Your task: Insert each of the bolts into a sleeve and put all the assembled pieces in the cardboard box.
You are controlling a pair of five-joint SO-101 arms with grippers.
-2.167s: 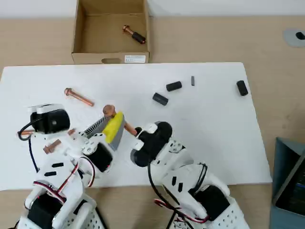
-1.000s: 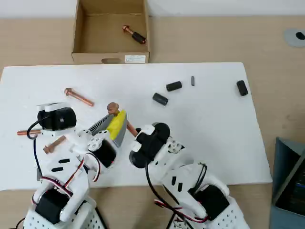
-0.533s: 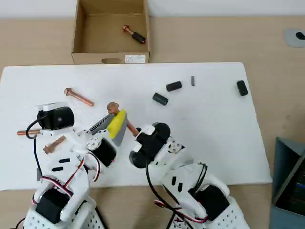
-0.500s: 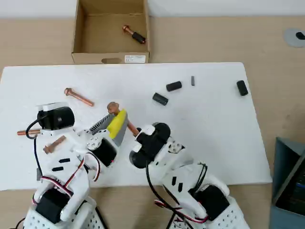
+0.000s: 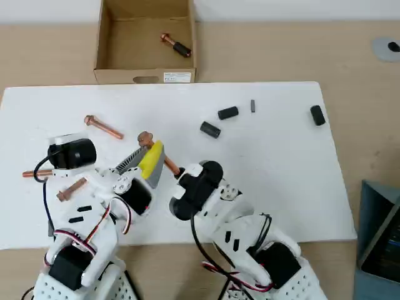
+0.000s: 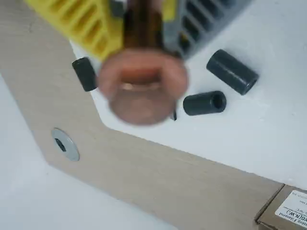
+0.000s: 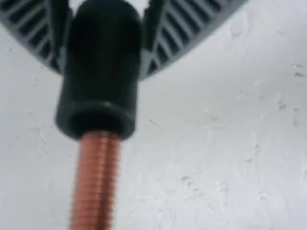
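Observation:
My left gripper (image 5: 149,160), with one yellow jaw and one grey jaw, is shut on a copper bolt (image 5: 156,152) whose head (image 6: 144,86) points toward the far side. The bolt's threaded shaft (image 7: 95,182) enters a black sleeve (image 7: 100,81), and my right gripper (image 7: 103,28) is shut on that sleeve (image 5: 181,172) near the mat's middle. Three loose bolts lie at the left (image 5: 103,127) (image 5: 34,174) (image 5: 70,189). Three loose sleeves (image 5: 228,113) (image 5: 210,130) (image 5: 317,115) lie farther right. The cardboard box (image 5: 145,76) at the back holds one assembled piece (image 5: 176,45).
A white mat (image 5: 281,175) covers the wooden table. A small grey pin (image 5: 252,105) lies near the sleeves. A metal disc (image 5: 387,47) sits at the far right, and a grey bin (image 5: 378,237) stands at the right edge.
The left gripper with the bolt has shifted slightly toward the far side and left. The right arm has barely moved and keeps its grip on the sleeve.

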